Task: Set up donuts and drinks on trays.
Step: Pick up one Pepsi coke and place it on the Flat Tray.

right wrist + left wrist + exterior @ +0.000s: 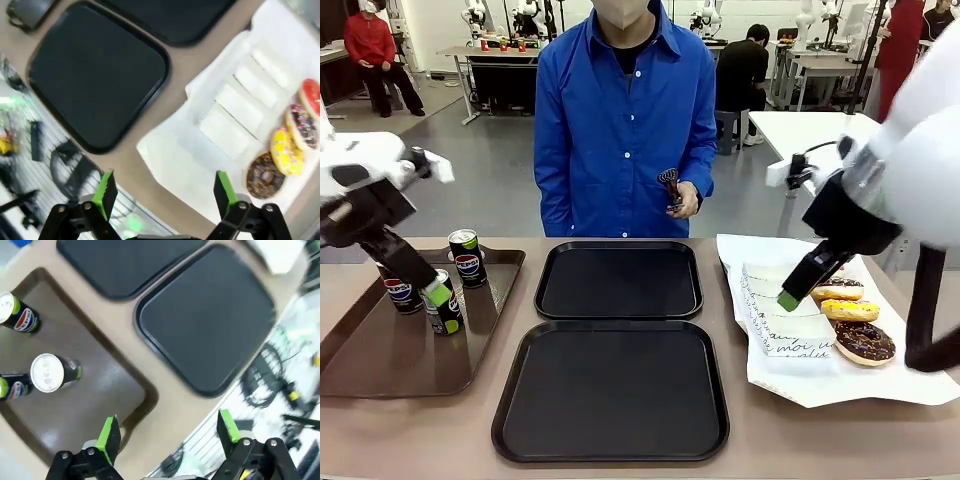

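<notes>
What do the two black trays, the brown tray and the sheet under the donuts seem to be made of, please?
Far black tray and near black tray: likely plastic, matte, moulded raised rims. Brown tray: probably plastic, glossy, catching reflections. Sheet: looks like white paper, creased at the edges.

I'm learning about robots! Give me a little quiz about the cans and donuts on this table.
1. How many Pepsi cans stand on the brown tray?
2. True or false: a donut lies on one of the black trays.
3. The left gripper is: A) open, holding nothing; B) shut on a can; C) shut on a donut.
Key: 1. Three. 2. False; all four donuts lie on the white paper. 3. A.
</notes>
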Controlling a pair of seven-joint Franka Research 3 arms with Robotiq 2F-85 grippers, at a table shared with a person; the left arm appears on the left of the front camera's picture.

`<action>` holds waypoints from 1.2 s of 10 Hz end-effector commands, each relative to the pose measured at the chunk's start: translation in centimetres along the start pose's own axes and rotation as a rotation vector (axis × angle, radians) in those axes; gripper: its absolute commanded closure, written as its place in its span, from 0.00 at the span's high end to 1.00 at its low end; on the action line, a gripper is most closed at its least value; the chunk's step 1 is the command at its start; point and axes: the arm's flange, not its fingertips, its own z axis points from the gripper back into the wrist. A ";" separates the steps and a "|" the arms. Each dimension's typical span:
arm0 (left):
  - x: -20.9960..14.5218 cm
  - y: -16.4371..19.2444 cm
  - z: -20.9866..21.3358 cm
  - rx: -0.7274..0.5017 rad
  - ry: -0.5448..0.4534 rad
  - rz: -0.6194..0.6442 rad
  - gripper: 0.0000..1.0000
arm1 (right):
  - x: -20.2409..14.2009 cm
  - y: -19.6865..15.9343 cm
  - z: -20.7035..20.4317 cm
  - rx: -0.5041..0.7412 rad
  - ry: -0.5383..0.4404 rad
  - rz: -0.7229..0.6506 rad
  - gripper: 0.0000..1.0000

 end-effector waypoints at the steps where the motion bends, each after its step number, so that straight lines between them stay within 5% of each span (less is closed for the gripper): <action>1: -2.8 5.0 2.0 -0.534 -0.333 0.268 1.00 | -4.8 -5.8 -1.8 0.446 -0.209 -0.235 1.00; 3: -5.6 8.6 3.4 -0.735 -0.450 0.381 1.00 | -8.3 -10.1 -1.8 0.652 -0.269 -0.391 1.00; 5: -8.1 12.5 3.9 -0.793 -0.494 0.512 1.00 | -12.1 -13.7 -1.5 0.741 -0.334 -0.501 1.00; 8: -12.2 16.5 5.3 -0.788 -0.503 0.647 1.00 | -19.0 -17.0 0.6 0.726 -0.405 -0.636 1.00; 12: -16.1 18.4 7.2 -0.690 -0.476 0.771 1.00 | -23.8 -16.7 4.8 0.628 -0.443 -0.694 1.00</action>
